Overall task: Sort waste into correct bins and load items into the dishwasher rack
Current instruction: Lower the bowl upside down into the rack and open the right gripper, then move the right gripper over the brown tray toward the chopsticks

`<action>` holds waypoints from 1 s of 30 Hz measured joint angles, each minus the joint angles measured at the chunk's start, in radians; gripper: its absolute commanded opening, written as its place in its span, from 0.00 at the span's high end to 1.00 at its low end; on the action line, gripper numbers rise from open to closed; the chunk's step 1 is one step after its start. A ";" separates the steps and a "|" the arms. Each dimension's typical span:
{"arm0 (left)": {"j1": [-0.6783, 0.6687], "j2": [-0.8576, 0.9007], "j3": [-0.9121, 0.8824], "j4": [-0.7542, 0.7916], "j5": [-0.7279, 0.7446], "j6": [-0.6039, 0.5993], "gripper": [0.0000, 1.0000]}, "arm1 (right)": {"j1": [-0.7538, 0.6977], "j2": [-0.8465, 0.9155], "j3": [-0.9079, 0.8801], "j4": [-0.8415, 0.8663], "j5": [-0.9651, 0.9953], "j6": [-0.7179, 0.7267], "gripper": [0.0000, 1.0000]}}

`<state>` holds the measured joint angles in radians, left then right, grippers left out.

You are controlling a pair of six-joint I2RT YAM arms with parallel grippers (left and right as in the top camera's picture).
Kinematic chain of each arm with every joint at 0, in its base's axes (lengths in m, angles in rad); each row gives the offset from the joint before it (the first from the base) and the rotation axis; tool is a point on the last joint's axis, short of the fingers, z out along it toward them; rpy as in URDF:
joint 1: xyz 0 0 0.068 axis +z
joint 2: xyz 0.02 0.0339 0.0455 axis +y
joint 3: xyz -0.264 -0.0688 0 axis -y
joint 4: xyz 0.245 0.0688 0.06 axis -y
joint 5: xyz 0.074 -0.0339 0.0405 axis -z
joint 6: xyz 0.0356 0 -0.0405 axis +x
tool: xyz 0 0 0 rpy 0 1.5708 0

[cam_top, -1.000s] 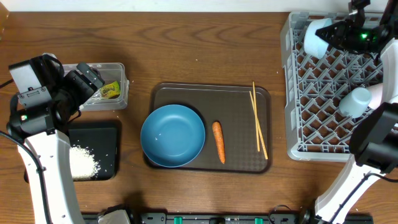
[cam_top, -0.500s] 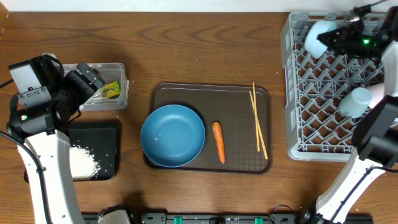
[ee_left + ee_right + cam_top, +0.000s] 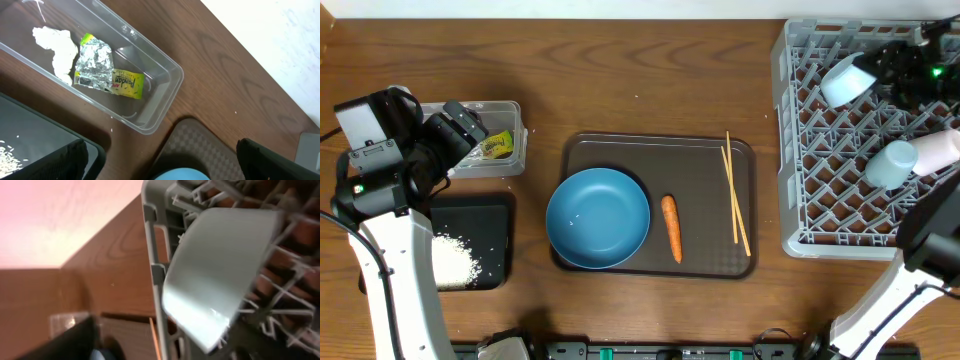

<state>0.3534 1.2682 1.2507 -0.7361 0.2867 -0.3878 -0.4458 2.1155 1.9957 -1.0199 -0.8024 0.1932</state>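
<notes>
Jaws spread on left gripper (image 3: 165,161); right gripper (image 3: 886,72) too. Carrot (image 3: 670,227) we judge light, firm; pinch mid-length.

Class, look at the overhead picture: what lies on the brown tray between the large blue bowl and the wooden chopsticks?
One small orange carrot, touching neither the blue bowl nor the chopsticks, as the overhead view shows.
</notes>
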 measured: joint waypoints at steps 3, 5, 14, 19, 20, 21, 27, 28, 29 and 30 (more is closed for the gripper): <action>0.000 0.000 0.000 0.000 0.000 0.000 0.02 | 0.000 -0.085 -0.001 -0.003 0.067 0.038 0.01; 0.000 0.000 0.000 0.000 0.000 0.000 0.02 | 0.000 -0.151 -0.001 -0.008 0.110 0.065 0.01; 0.000 0.000 0.000 0.000 0.000 0.000 0.02 | 0.022 -0.459 -0.001 -0.061 0.272 0.131 0.01; 0.000 0.000 0.000 0.000 0.000 0.000 0.02 | 0.127 -0.578 -0.001 -0.141 0.294 0.137 0.01; 0.000 0.000 0.000 0.000 0.000 0.000 0.02 | 0.150 -0.591 0.000 -0.159 0.296 0.136 0.01; 0.000 0.000 0.000 0.000 0.000 0.000 0.02 | 0.184 -0.606 -0.001 -0.182 0.299 0.135 0.01; 0.000 0.000 0.000 0.000 0.000 0.000 0.02 | 0.412 -0.630 -0.001 -0.309 0.306 0.087 0.01; 0.000 0.000 0.000 0.000 0.000 0.000 0.02 | 0.451 -0.626 -0.001 -0.323 0.306 0.076 0.01; 0.000 0.000 0.000 0.000 0.000 0.000 0.02 | 0.493 -0.621 -0.001 -0.335 0.306 0.061 0.01; 0.000 0.000 0.000 0.000 0.000 0.000 0.02 | 0.539 -0.616 -0.001 -0.346 0.306 0.046 0.01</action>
<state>0.3534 1.2682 1.2507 -0.7361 0.2867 -0.3882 0.0933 1.4998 1.9949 -1.3655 -0.4961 0.2390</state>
